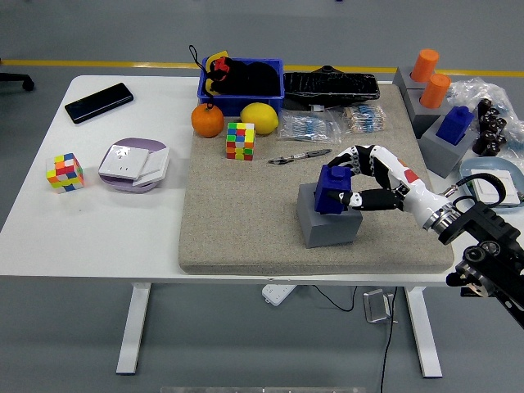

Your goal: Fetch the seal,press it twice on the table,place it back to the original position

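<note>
Now gripping the blue seal [333, 187] with the right hand [360, 182], fingers curled around it, seal tilted at the opening of the grey holder [328, 216] on the beige mat [246, 221]. Also counted: two Rubik's cubes [240, 141], two orange cylinders [430, 77], one orange [207, 120], one lemon [259, 118], one phone [98, 102]. White table [90, 229], grey floor.

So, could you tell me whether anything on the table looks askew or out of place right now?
Only slightly: the blue seal sits in the grey holder with a tilt, not fully seated, the right hand gripping it. A pen lies loose on the mat. Nothing looks spilled or damaged.
</note>
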`<state>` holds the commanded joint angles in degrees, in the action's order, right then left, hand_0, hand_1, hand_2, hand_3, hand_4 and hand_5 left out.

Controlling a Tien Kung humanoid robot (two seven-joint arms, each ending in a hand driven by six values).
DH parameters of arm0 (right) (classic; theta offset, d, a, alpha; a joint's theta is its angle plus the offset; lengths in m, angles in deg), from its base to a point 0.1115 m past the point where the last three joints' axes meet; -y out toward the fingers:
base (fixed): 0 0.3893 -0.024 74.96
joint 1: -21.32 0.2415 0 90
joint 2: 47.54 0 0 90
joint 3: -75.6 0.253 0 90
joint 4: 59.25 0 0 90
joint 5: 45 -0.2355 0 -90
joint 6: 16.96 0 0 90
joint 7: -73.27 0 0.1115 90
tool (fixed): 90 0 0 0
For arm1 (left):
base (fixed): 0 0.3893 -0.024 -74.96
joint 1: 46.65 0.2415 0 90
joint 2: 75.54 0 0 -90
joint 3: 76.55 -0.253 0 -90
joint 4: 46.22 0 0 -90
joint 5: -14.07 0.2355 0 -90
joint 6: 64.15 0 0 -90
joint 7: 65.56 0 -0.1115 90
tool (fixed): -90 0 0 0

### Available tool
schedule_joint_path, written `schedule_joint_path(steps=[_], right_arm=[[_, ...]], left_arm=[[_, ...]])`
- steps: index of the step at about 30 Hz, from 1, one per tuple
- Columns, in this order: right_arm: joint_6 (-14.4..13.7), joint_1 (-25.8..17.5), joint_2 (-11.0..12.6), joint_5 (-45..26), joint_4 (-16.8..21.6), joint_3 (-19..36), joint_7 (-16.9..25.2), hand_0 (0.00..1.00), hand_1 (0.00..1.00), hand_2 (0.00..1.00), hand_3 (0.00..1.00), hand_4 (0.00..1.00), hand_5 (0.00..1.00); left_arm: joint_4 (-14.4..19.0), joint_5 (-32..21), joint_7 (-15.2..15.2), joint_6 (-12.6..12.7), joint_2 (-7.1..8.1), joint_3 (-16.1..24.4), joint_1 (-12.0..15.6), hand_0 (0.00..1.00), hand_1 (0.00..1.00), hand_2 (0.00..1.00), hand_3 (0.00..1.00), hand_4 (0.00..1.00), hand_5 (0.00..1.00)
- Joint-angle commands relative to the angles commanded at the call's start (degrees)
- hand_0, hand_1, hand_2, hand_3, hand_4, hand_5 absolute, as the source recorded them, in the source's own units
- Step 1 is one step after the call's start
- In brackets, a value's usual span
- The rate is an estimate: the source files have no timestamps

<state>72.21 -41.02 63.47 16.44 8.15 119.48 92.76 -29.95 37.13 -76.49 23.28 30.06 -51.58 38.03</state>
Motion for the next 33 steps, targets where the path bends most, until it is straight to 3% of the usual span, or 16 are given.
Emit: schedule_joint_path(steps=[8,15,22,33], right_arm=[[3.13,2.75,1.86,-2.84,-0.42,-3.58,0.40,0.518,0.415,0.432,0.497,0.739,0.002],[3.72,5.45,1.81,-6.02,-1.44,-6.11,0.86,0.511,0.412,0.430,0.494,0.739,0.002],[6.19,9.66,2.33,-9.23,-2.32,-8.93,0.80,0.508,0.412,0.429,0.493,0.739,0.002],[8.61,13.22,3.81,-9.31,-4.05,-13.38,0.31,0.496,0.407,0.426,0.490,0.736,0.002]], left_arm=[[0.07,0.00,0.06,-0.15,-0.01,-0.05,0.05,0.739,0.696,0.687,0.744,0.670,0.307],[0.08,0.06,0.16,-0.28,-0.06,0.06,-0.36,0.739,0.696,0.687,0.744,0.670,0.306],[0.08,-0.10,0.20,-0.62,-0.10,-0.33,-1.16,0.739,0.695,0.688,0.745,0.670,0.306],[0.22,-0.12,0.23,-0.95,0.36,-0.72,-1.84,0.739,0.696,0.687,0.745,0.672,0.307]])
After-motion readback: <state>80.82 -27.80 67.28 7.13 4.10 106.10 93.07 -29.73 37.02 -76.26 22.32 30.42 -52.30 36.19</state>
